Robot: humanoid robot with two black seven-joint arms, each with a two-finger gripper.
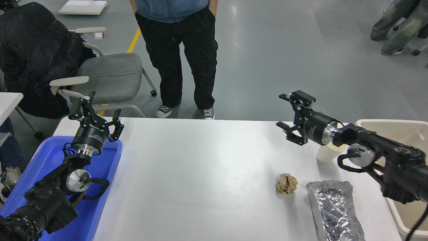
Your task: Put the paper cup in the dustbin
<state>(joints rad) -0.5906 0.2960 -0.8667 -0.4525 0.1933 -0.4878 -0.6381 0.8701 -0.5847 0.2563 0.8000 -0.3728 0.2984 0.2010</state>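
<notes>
The cream-white paper cup (326,154) stands upright on the white table (207,174) near its right side, its top hidden behind my right arm. The beige dustbin (398,135) sits just off the table's right edge. My right gripper (289,112) is open and empty, held above the table's far edge, to the left of the cup and above it. My left gripper (95,112) is open and parked at the lower left.
A crumpled brown paper ball (286,183) and a crinkled silver foil bag (334,209) lie in front of the cup. A blue tray (50,157) sits under the left arm. A person (177,50) stands at the far side beside a grey chair (103,75).
</notes>
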